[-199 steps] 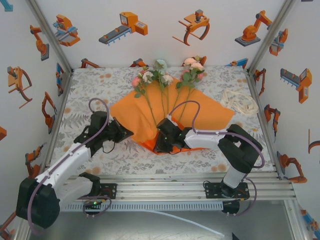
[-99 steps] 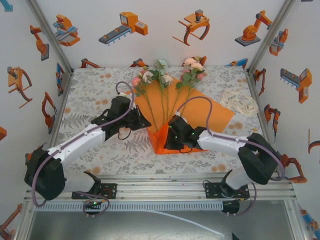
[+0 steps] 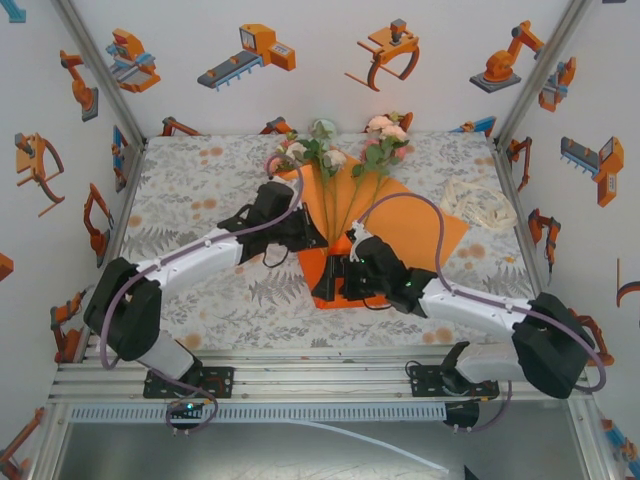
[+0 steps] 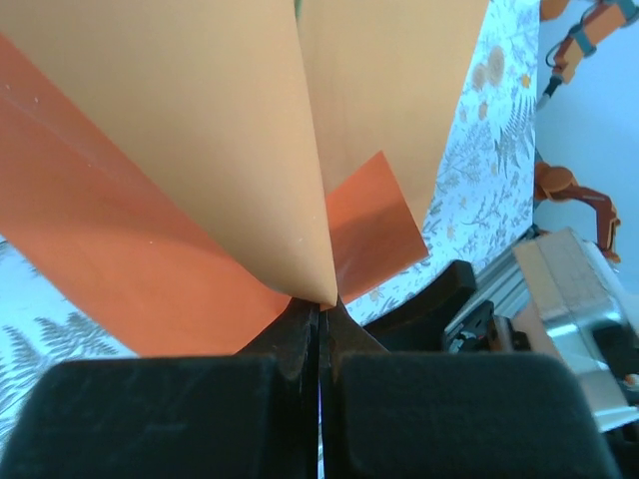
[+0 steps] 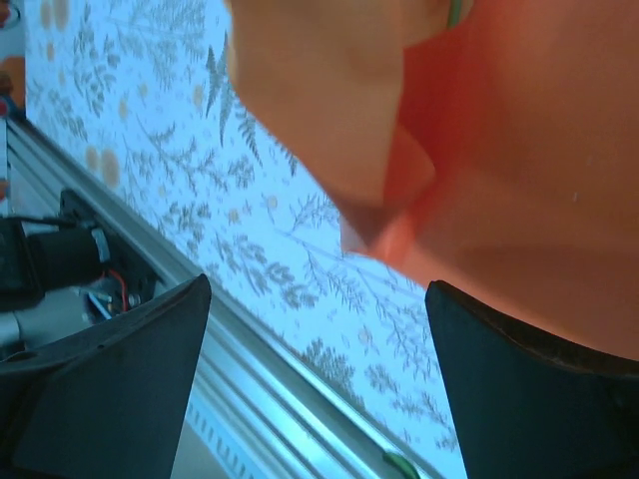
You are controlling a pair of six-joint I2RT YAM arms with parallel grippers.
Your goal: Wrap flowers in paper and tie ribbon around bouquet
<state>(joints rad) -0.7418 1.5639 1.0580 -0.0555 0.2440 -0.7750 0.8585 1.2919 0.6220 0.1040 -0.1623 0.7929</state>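
Note:
The orange paper (image 3: pixel 420 225) lies mid-table with its left half folded over the stems of the flowers (image 3: pixel 330 152), whose pink, peach and white blooms stick out at the far end. My left gripper (image 3: pixel 314 238) is shut on a corner of the paper (image 4: pixel 200 150), which rises in a fold from the tips of the gripper (image 4: pixel 321 302). My right gripper (image 3: pixel 336 284) sits at the lower tip of the paper, open (image 5: pixel 318 287), with the paper (image 5: pixel 519 130) just above its jaws and nothing between them. The cream ribbon (image 3: pixel 480 205) lies heaped at the right.
Floral tablecloth (image 3: pixel 190 190) covers the table. The metal rail (image 3: pixel 330 372) runs along the near edge, close below my right gripper. Printed walls enclose the left, back and right sides.
My left gripper has carried the paper's left side up and rightward over the stems, narrowing the sheet. My right gripper has stayed at the lower tip while its arm stretched out.

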